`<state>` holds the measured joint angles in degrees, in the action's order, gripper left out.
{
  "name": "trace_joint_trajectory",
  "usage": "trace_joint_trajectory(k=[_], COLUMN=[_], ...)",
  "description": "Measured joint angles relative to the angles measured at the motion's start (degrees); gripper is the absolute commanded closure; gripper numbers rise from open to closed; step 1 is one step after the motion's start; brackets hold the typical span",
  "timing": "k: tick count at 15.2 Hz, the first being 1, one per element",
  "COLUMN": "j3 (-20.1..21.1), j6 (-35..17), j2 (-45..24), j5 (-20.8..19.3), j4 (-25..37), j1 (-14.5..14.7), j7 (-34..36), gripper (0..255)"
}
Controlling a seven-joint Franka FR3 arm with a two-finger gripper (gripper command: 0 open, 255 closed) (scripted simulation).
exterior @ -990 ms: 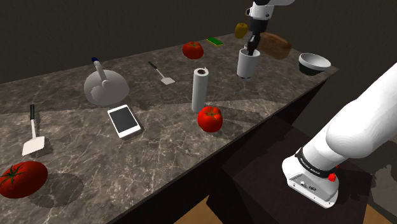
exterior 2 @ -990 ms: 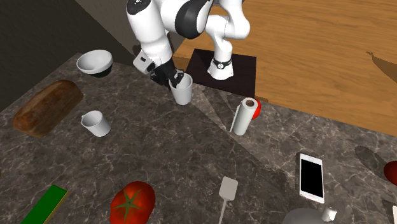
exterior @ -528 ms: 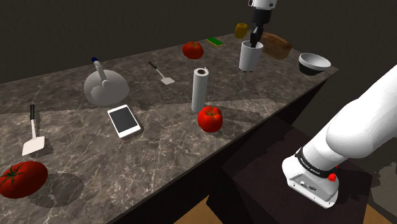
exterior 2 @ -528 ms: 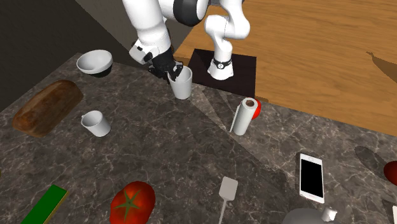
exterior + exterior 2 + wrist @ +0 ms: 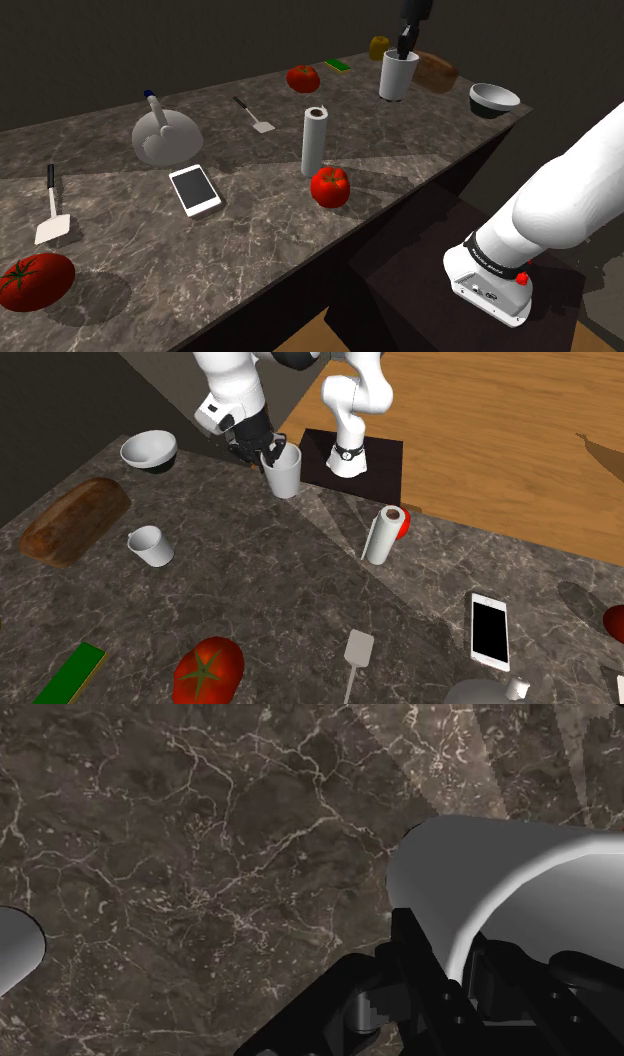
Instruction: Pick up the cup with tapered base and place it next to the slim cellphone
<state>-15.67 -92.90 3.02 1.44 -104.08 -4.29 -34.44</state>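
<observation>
One white cup (image 5: 284,477), rim in claw (image 5: 270,452)

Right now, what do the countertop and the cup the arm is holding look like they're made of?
The countertop looks like dark marble or similar stone, smooth with little sheen; pale branching veins run through it. The cup is plain greyish white, smooth and matte, with no grain or glaze highlights, so ceramic or plastic, I can't tell which.
</observation>
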Motion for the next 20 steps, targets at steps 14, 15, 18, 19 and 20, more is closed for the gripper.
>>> trace_joint_trajectory(k=[14, 15, 18, 19, 20], j3=[7.4, 7.9, 9.8, 10.5, 11.1], j6=[-3.1, -3.5, -4.8, -5.2, -5.3], j2=[-2.7, -3.2, -5.0, -6.1, -6.9], j5=[2.8, 3.0, 3.6, 3.9, 4.0], j4=[0.3, 0.4, 1.2, 2.0, 2.8], j1=[6.9, 7.4, 9.3, 10.0, 10.7], j7=[13.6, 14.6, 18.2, 19.4, 20.7], gripper=[255, 255, 255, 255, 255])
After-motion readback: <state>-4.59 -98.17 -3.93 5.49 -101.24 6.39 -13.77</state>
